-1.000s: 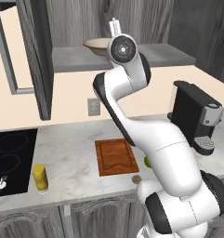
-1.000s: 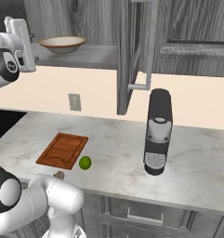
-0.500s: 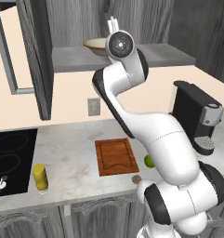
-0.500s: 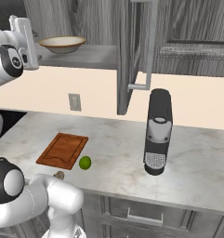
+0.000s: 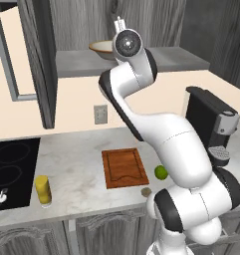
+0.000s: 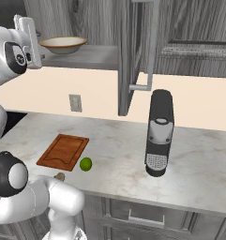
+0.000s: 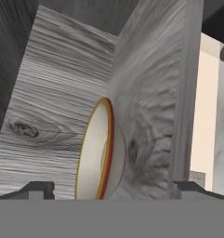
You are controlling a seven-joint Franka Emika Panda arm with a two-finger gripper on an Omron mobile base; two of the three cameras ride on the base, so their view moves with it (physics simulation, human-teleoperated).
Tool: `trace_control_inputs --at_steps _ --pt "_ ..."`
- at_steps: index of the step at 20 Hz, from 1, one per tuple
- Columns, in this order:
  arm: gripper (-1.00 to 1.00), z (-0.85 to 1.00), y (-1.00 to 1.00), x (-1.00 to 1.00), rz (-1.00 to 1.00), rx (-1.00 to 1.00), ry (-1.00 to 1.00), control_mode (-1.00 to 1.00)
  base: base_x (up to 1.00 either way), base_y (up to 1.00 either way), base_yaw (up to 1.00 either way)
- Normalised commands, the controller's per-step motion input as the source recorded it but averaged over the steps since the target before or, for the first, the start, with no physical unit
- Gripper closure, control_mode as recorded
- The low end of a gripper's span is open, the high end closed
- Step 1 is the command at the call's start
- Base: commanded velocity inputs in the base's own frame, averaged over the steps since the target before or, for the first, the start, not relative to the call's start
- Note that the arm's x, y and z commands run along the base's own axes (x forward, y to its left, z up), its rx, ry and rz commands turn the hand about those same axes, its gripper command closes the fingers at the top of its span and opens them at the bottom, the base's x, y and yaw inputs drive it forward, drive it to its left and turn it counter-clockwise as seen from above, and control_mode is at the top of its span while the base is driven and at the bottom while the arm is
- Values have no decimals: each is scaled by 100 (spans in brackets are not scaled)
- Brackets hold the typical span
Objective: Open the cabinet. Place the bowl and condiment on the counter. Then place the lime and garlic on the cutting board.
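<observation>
Bowl (image 7: pixel 100 153) sat mid-frame on the open cabinet (image 5: pixel 141 62) shelf, between the wide-open, empty gripper (image 7: pixel 108 190) tips, so fetching it was the step in hand, calling next for an advance and closing on its rim.

Cream bowl (image 6: pixel 63 44) upright on cabinet (image 6: pixel 100 56) shelf

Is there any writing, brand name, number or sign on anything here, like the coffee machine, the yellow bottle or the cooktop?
None can be read.
Coffee machine: no brand or label shows.
Yellow bottle: plain, no label visible.
Cooktop: only ring outlines, no numbers.
Wall outlet: blank.
Cabinet, bowl and cutting board: no markings.
</observation>
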Motion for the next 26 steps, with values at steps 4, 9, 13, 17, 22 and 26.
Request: trace_control_inputs --at_steps 4,9,13,17,22,26 --pt "-100 -7 0 18 0 0 3 -100 0 0 0" --pt "-100 -9 0 18 0 0 2 -100 0 0 0" --pt "-100 -5 0 23 0 0 2 -100 0 0 0" --pt "-100 -13 4 28 0 0 3 -100 0 0 0" --pt "-100 -7 11 27 0 -1 2 -100 0 0 0" --pt "-100 0 16 22 0 0 1 -100 0 0 0"
